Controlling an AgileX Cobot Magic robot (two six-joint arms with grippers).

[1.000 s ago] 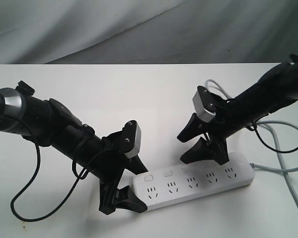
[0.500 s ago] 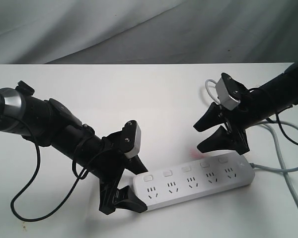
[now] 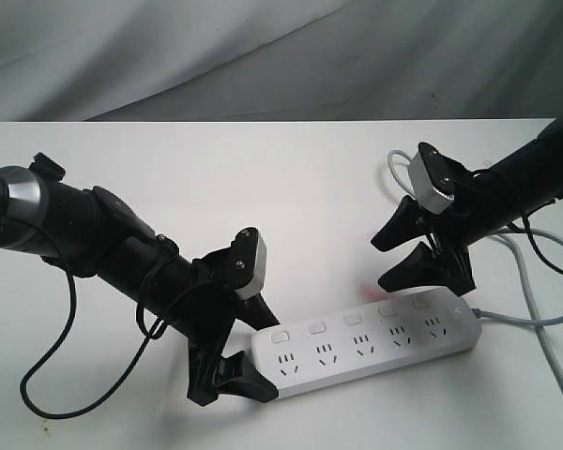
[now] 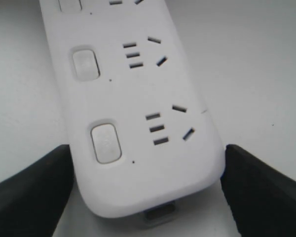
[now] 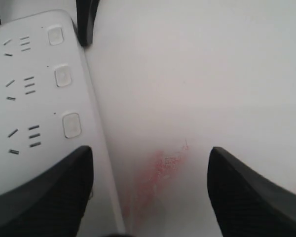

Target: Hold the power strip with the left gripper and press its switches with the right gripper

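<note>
The white power strip (image 3: 366, 342) lies on the table, its grey cord (image 3: 535, 319) leaving at the right end. Its switches (image 3: 351, 320) form a row along the far side. My left gripper (image 3: 267, 361) is shut on the strip's left end; in the left wrist view the black fingers (image 4: 29, 190) press both sides of the strip (image 4: 138, 98), near the end switch (image 4: 105, 143). My right gripper (image 3: 380, 264) hangs open just above and behind the strip's right half, holding nothing. In its wrist view the gripper (image 5: 148, 173) is over bare table beside the strip (image 5: 34, 98) and three switches (image 5: 71, 125).
A reddish smear (image 5: 158, 173) marks the white table (image 3: 263, 178) between the right fingers. Loose pale cable (image 3: 399, 164) loops behind the right arm and runs off the right side. A black cable (image 3: 47, 375) hangs from the left arm. Grey cloth backs the table.
The right gripper has lifted off the strip and drawn back up and to the right, uncovering the switches; most of this happened in the first half second. The left gripper and strip have not moved.
</note>
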